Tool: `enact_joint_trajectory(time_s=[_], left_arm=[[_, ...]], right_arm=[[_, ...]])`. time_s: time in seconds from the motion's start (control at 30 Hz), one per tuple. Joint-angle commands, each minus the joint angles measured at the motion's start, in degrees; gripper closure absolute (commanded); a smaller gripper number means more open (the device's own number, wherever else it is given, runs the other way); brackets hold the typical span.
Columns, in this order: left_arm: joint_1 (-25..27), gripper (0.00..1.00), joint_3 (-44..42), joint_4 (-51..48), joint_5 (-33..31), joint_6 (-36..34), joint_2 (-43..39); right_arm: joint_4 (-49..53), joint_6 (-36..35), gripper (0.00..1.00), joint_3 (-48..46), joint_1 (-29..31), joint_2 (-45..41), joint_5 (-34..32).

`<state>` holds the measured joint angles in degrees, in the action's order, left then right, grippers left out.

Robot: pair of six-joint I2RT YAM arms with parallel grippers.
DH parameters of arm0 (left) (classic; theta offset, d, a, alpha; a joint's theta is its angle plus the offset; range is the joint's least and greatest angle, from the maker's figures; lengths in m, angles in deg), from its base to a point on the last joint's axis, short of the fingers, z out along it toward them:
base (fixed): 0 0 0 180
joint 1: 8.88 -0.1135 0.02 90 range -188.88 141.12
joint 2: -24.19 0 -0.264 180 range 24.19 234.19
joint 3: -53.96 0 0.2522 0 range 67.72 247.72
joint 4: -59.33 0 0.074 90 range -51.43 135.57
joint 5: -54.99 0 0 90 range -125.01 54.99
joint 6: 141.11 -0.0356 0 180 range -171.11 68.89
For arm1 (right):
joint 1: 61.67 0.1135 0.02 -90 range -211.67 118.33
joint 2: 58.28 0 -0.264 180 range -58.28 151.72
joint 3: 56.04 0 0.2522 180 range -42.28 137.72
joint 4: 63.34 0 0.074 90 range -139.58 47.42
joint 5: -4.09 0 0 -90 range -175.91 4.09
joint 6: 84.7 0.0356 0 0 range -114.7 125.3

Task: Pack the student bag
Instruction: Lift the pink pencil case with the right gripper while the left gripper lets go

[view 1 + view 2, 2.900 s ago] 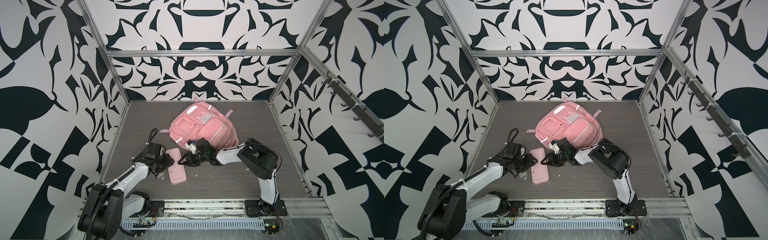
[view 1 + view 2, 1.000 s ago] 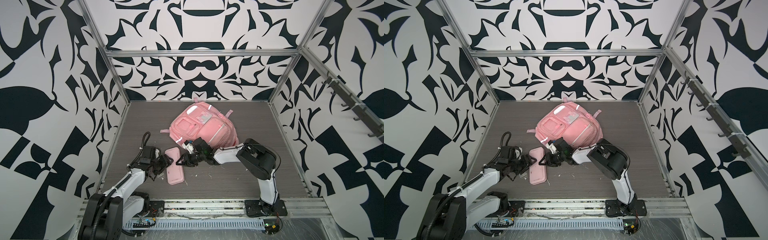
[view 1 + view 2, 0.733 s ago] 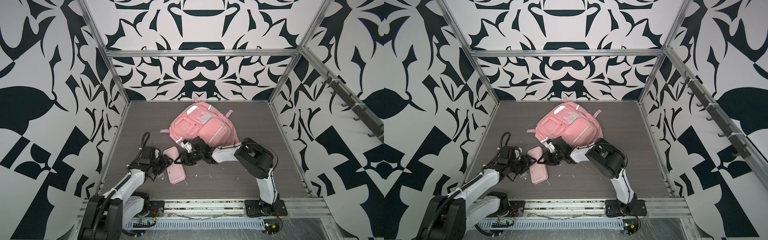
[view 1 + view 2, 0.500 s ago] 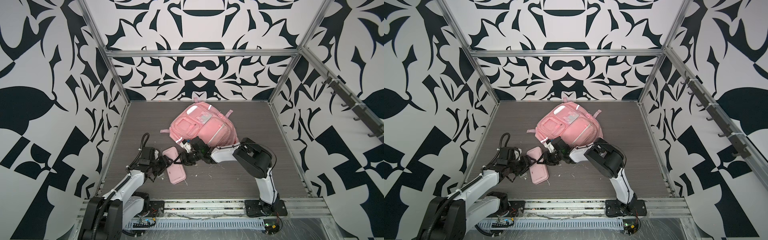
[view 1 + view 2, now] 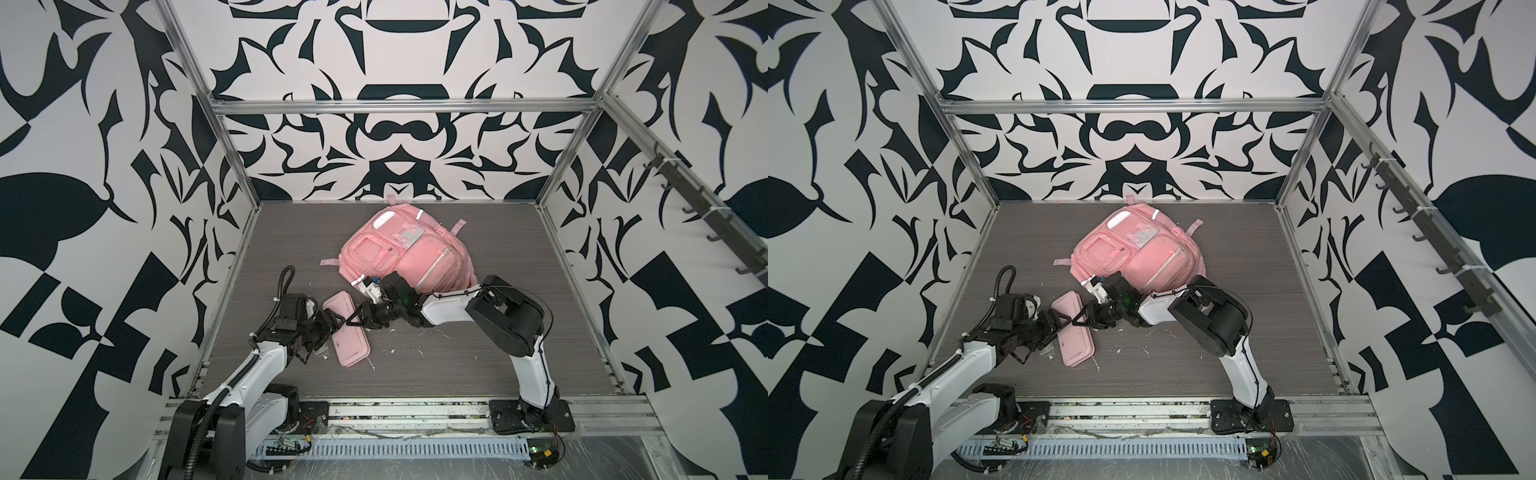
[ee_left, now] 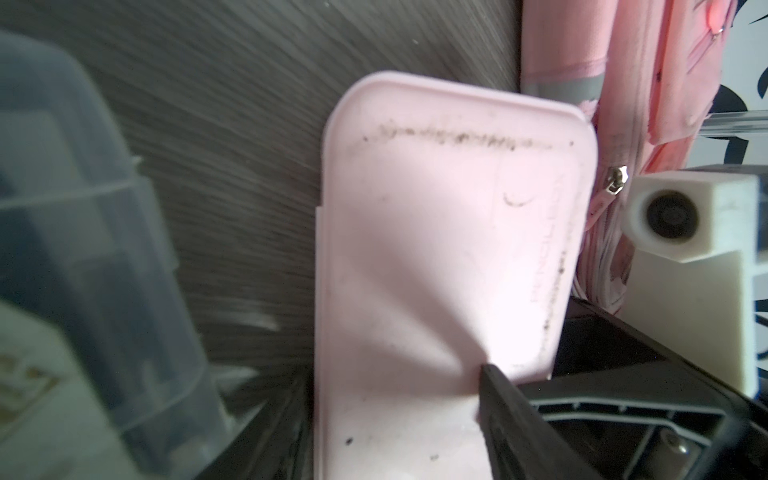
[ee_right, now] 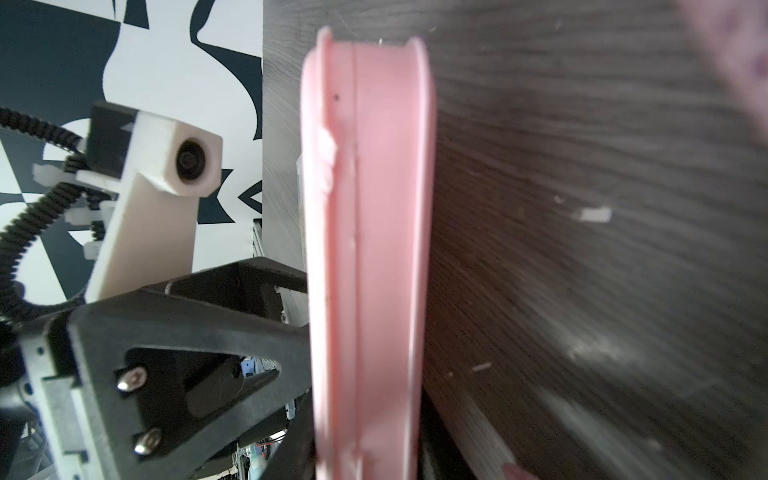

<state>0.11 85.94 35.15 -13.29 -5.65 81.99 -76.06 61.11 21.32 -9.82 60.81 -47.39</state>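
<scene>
The pink student bag [image 5: 399, 253] [image 5: 1138, 257] lies front up at the back middle of the grey floor. In front of it a flat pink pencil case [image 5: 347, 332] [image 5: 1073, 332] sits tilted, one long side raised. My right gripper [image 5: 354, 322] [image 5: 1080, 320] [image 7: 370, 436] is shut across the case's thin edge. My left gripper [image 5: 328, 336] [image 5: 1054, 332] [image 6: 386, 415] stands open at the case's left side. One of its fingers [image 7: 249, 353] touches the case's broad face [image 6: 436, 249]. A bag zip pull [image 6: 615, 183] shows just beyond the case.
A clear plastic item [image 5: 1044, 351] [image 6: 83, 208] lies under my left wrist. White scraps [image 5: 390, 351] dot the floor before the case. Patterned walls with metal posts close in three sides. A hook rail [image 5: 706, 216] runs along the right wall.
My left gripper slid in against the pencil case and widened. The right gripper reached left over the case and closed on its edge. The case swung and tipped up.
</scene>
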Motion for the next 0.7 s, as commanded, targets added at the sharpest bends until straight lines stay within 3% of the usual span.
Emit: enact_joint_trajectory(time_s=[0.0,0.33,0.67], left_arm=[[-0.8,0.31,2.0,-4.4,1.9,-1.7,-1.3],[-2.4,0.29,10.4,-12.2,0.4,-6.7,-4.9],[-2.6,0.28,16.1,-12.3,0.0,-7.9,-1.9]], right_arm=[[-4.5,-0.4,0.77,0.4,0.8,-3.4,1.4],[-4.7,-0.5,0.85,-2.7,-1.3,-7.5,1.5],[-3.0,-1.8,0.86,-7.7,-7.5,-15.7,2.3]])
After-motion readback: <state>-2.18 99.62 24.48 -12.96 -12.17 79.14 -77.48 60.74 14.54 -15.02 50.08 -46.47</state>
